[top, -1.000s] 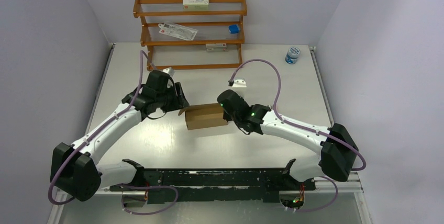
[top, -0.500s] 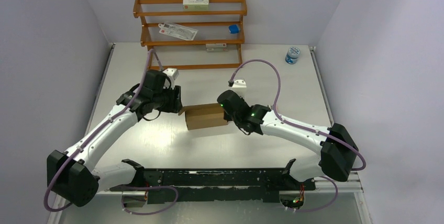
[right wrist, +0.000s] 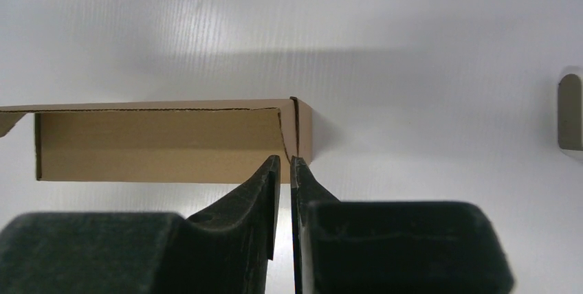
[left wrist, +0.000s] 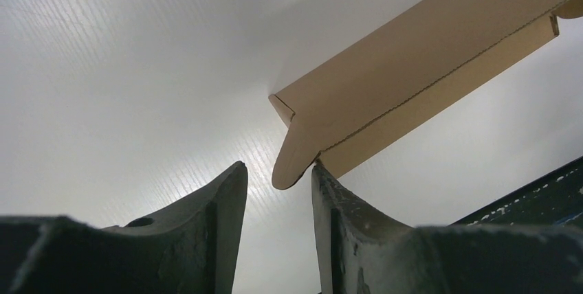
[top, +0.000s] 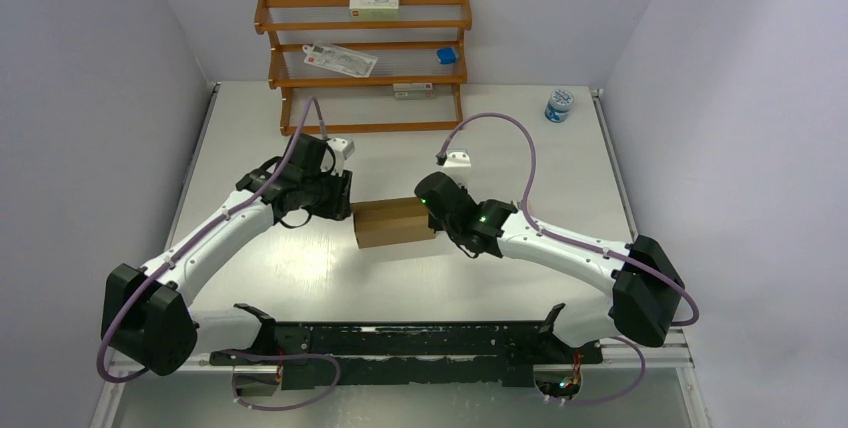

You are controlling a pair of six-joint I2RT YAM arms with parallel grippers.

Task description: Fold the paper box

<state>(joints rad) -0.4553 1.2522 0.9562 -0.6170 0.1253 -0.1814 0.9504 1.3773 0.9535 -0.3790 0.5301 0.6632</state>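
On the table (top: 580, 178) we have the paper box (top: 392, 223), its inside open to view, right end pinched in the right gripper (right wrist: 286, 167), left flap (left wrist: 292, 163) touching the slightly parted left gripper (left wrist: 278, 181)

No legible text in any view.
- Carton (top: 374, 5), top shelf of wooden rack (top: 466, 18): white-green print with red patch at left end, lettering too small to read.
- Clear packet (top: 341, 59), second shelf: red mark at left end, dark print lines, unreadable.
- Flat pack (top: 413, 89), third shelf: print blurred.
- Jar (top: 559, 104), far right of table: blue-white label, illegible.
- Paper box (top: 392, 222): plain brown faces, seen close in both wrist views.
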